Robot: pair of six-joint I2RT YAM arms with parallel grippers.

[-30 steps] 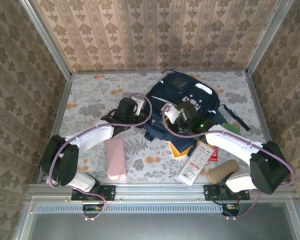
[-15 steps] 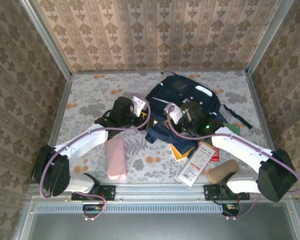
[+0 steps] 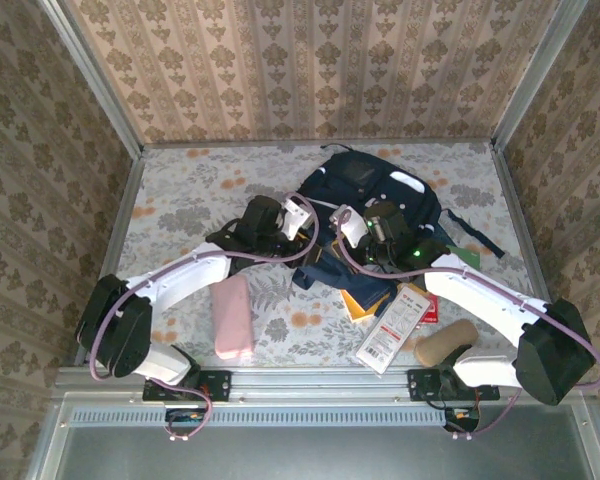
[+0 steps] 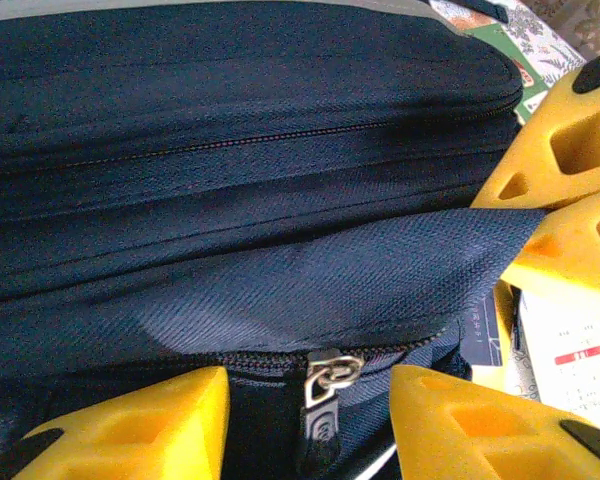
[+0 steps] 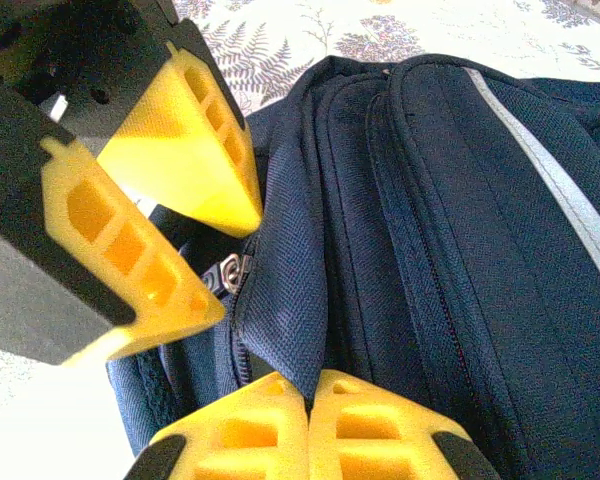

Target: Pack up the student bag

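Floral tabletop (image 3: 180,200); right claw (image 5: 308,385) clamped on student bag (image 3: 375,190) fabric, left claw (image 4: 308,385) part-open astride zipper pull (image 4: 327,372).

The student bag (image 3: 365,205) lies on the table (image 3: 180,200) at my twelve o'clock, its zip pull (image 4: 330,372) within my left gripper (image 4: 310,378) and its flap (image 4: 380,270) in my right gripper (image 5: 308,390). A pouch (image 3: 232,315) lies at the bag's seven o'clock, books (image 3: 365,297) under its six o'clock edge, a packet (image 3: 392,328) at five.

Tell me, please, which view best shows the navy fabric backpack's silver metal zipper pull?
Left wrist: the silver metal zipper pull is close and sharp. Right wrist glimpses it, half hidden; top external: too small.
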